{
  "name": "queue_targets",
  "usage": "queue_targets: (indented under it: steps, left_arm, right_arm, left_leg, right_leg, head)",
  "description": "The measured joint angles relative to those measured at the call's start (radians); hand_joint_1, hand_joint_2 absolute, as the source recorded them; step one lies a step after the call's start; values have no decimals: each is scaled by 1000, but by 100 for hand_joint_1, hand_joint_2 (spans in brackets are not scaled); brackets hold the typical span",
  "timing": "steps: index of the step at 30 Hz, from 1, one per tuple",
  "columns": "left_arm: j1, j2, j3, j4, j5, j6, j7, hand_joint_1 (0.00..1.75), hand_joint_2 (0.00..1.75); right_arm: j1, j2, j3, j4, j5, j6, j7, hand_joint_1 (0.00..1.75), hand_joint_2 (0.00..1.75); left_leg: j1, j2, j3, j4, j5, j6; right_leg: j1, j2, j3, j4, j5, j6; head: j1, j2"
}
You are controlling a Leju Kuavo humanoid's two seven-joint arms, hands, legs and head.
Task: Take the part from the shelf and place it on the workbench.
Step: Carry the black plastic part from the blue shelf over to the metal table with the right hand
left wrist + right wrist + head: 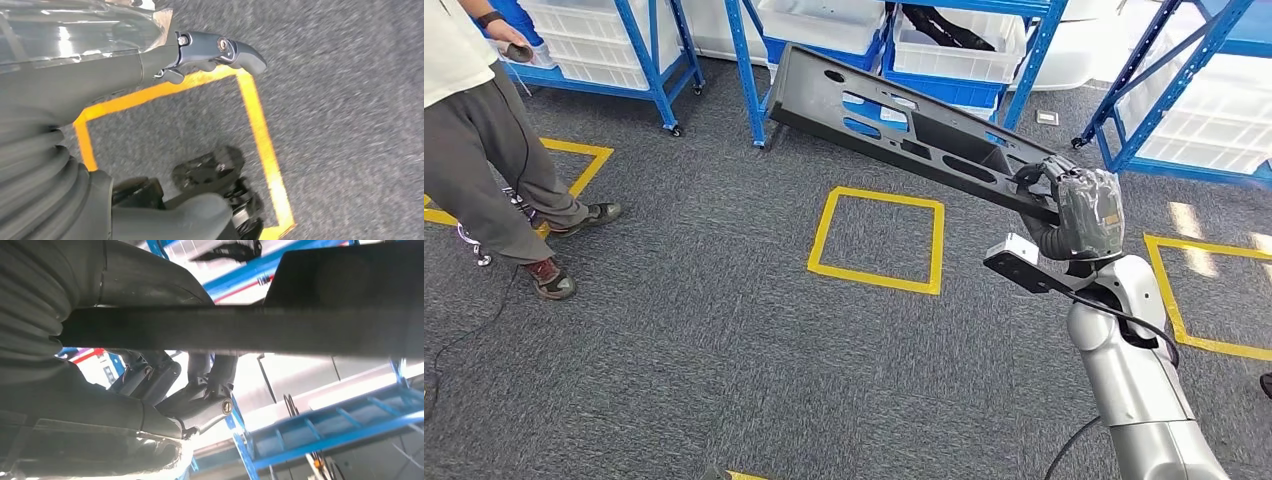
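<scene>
While the right robot hand [1079, 210] grips the long dark part [904, 130], the left robot hand [220, 50] hangs curled, empty.

Matt dark plastic part [894, 125], rough grey carpet [724, 330], glossy blue-painted metal shelf frames [746, 70].

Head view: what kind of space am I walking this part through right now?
Probably a factory or warehouse storage area: blue shelving racks loaded with white bins, and yellow taped squares on grey carpet. The right hand carries the long dark part.
</scene>
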Motion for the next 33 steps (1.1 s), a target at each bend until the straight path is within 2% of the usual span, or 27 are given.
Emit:
queue_targets:
  steps: [1,2,3,4,5,6,7,9,10,12,13,14,15,16,17,19,20,21,23,25,26,28,29,30,31,32,33]
  left_arm:
    - [0,-1,0,0,-3,1,-1,0,175]
    - [0,-2,0,0,-6,2,-3,0,175]
    - [0,-2,0,0,-8,3,-3,0,175]
    - [0,-2,0,0,-8,4,-4,0,175]
    - [0,-2,0,0,-9,4,-4,0,175]
    - [0,-2,0,0,-9,5,-4,0,175]
    - [0,-2,0,0,-10,6,-4,0,175]
    - [3,-1,0,0,-10,6,-4,0,175]
    - [4,-1,0,0,-10,6,-4,0,175]
    - [8,-1,0,0,-9,7,-4,0,175]
    - [9,-1,0,0,-8,7,-4,0,175]
    - [11,-1,0,0,-8,8,-4,0,175]
    - [12,-1,0,0,-7,9,-4,0,175]
    - [13,-1,0,0,-7,10,-4,0,175]
    - [14,0,0,0,-7,12,-4,0,175]
    - [14,1,1,0,-6,14,-4,0,175]
    - [13,2,1,0,-6,15,-4,0,175]
    - [13,3,1,0,-6,15,-4,0,175]
    - [13,2,1,0,-6,15,-5,0,175]
    - [13,1,2,0,-7,15,-6,0,175]
    - [12,0,2,0,-8,15,-6,0,175]
    - [12,-2,2,0,-10,14,-6,0,175]
    - [12,-3,2,0,-10,14,-5,0,175]
    - [13,-3,2,0,-10,13,-5,0,175]
    - [14,-4,2,0,-10,13,-4,0,175]
    - [14,-4,2,0,-10,12,-4,0,175]
    - [13,-4,2,0,-10,12,-4,0,175]
  right_arm:
    - [1,-1,-2,0,-1,5,0,173,175]
    - [1,-3,-4,-1,1,9,0,173,175]
    - [2,-5,-5,-2,8,10,0,173,175]
    - [2,-6,-6,-5,18,11,0,173,175]
    - [2,-8,-7,-9,29,9,-1,173,175]
    - [3,-8,-6,-12,39,7,-1,173,175]
    - [5,-9,-6,-15,44,5,-2,173,175]
    - [6,-8,-4,-18,49,3,-3,173,175]
    - [6,-7,-3,-19,52,3,-3,173,175]
    - [2,-4,-2,-20,59,2,-3,173,175]
    - [0,-2,-1,-20,64,2,-3,173,175]
    - [0,1,0,-20,70,2,-3,173,175]
    - [-1,3,1,-19,74,2,-3,173,175]
    - [-2,5,2,-19,78,1,-3,173,175]
    - [-3,6,4,-19,80,1,-3,173,175]
    - [-9,8,8,-19,82,0,-3,173,175]
    - [-12,9,9,-19,82,0,-3,173,175]
    - [-15,10,10,-19,82,-1,-3,173,175]
    - [-18,12,10,-19,82,-1,-3,173,175]
    - [-20,10,10,-20,82,-2,-3,173,175]
    - [-21,7,10,-20,81,-3,-3,173,175]
    - [-18,0,9,-20,78,-5,-3,173,175]
    - [-14,-3,9,-20,77,-6,-3,173,175]
    - [-9,-5,9,-20,76,-6,-3,173,175]
    - [-4,-6,9,-20,75,-6,-3,173,175]
    - [-2,-7,9,-21,76,-6,-3,173,175]
    - [-1,-7,9,-22,77,-6,-3,173,175]
  left_leg:
    - [2,2,-22,1,14,-4]
    - [4,3,-43,3,29,-10]
    - [5,4,-62,6,43,-17]
    - [5,4,-76,12,54,-25]
    - [3,4,-86,17,63,-32]
    - [1,4,-91,22,71,-37]
    - [1,4,-93,22,78,-40]
    - [9,3,-97,27,79,-46]
    - [13,1,-106,46,56,-49]
    - [15,-4,-142,147,-30,-54]
    - [15,-5,-166,220,-72,-55]
    - [14,-6,-183,282,-97,-55]
    - [14,-6,-188,317,-104,-52]
    - [13,-7,-174,314,-93,-46]
    - [10,-7,-141,271,-71,-36]
    - [-3,-2,-55,142,-32,-8]
    - [-10,5,-26,95,-23,2]
    - [-16,10,-12,68,-22,9]
    - [-21,12,-8,49,-19,11]
    - [-16,4,-1,25,-9,12]
    - [-13,0,2,15,-3,13]
    - [-11,-11,0,10,2,14]
    - [-11,-17,-2,11,3,14]
    - [-10,-24,-4,12,4,12]
    - [-10,-30,-6,13,5,9]
    - [-8,-37,-8,16,6,6]
    - [-6,-44,-11,21,7,2]
  right_leg:
    - [-4,0,13,17,32,18]
    - [-9,0,40,7,64,34]
    - [-14,0,88,-42,71,44]
    - [-13,2,150,-120,50,43]
    - [-10,3,199,-192,15,33]
    - [-7,4,235,-249,-18,20]
    - [-4,5,248,-275,-35,7]
    - [-9,3,242,-275,-29,-15]
    - [-9,2,240,-273,-23,-26]
    - [-5,-1,231,-273,-8,-45]
    - [-2,-2,224,-273,-2,-50]
    - [2,-2,219,-272,3,-53]
    - [5,-3,215,-272,7,-53]
    - [9,-4,212,-271,9,-53]
    - [13,-5,212,-271,9,-53]
    - [21,-10,212,-271,10,-52]
    - [24,-14,212,-271,10,-52]
    - [25,-18,211,-272,10,-50]
    - [27,-27,209,-275,10,-43]
    - [27,-25,198,-260,-1,-35]
    - [26,-19,180,-226,-19,-34]
    - [18,-6,120,-108,-66,-33]
    - [14,-4,90,-50,-83,-29]
    - [10,-3,72,-19,-86,-23]
    - [5,-2,71,-24,-73,-13]
    - [0,-2,90,-69,-47,-1]
    - [-7,3,120,-138,-17,11]
  head:
    - [0,0]
    - [0,0]
    - [0,0]
    - [1,0]
    - [0,0]
    - [-1,0]
    - [-3,0]
    - [-5,0]
    - [-6,0]
    - [-6,0]
    - [-7,0]
    - [-7,0]
    - [-7,0]
    - [-7,0]
    - [-7,0]
    - [-6,0]
    - [-6,0]
    - [-6,0]
    - [-6,0]
    - [-6,0]
    - [-5,0]
    - [-5,0]
    - [-4,0]
    - [-5,0]
    - [-5,0]
    - [-5,0]
    - [-5,0]
